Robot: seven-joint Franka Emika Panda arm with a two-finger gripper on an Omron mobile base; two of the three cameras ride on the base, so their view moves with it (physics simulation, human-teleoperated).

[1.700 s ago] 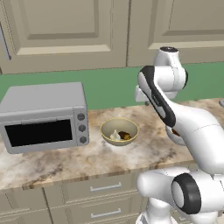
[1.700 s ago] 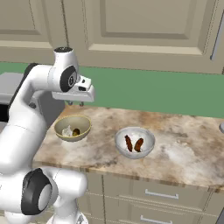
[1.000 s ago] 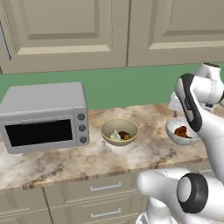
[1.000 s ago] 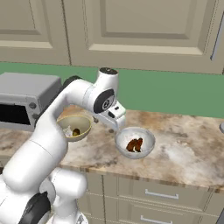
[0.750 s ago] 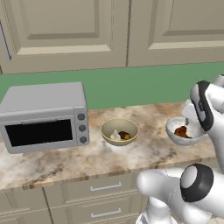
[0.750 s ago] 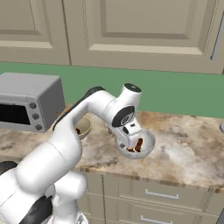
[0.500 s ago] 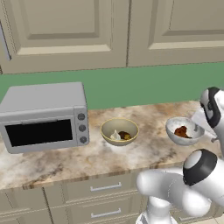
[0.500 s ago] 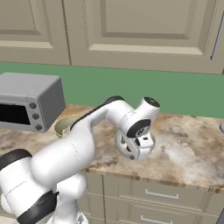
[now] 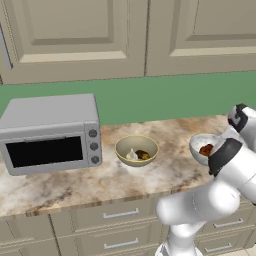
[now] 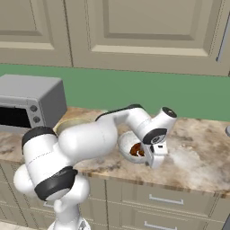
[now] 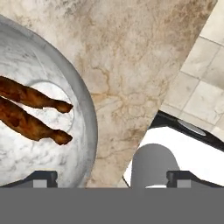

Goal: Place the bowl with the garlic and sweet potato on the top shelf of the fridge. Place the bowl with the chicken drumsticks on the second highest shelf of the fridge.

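Note:
The white marbled bowl holds two brown chicken drumsticks and stands on the stone counter near its front edge. My gripper hangs low over this bowl's rim and is open, one fingertip over the bowl's inside and the other outside it. From the right base my gripper covers part of the drumstick bowl. The yellow bowl with garlic and sweet potato sits left of the drumstick bowl; its rim peeks from behind my arm.
A grey toaster oven stands on the counter at the left. Closed beige wall cabinets hang above, with drawers below. The counter's front edge lies close to the gripper, with tiled floor beyond it.
My arm has swung from above the yellow bowl to the right and come down at the drumstick bowl's rim. Neither bowl has moved.

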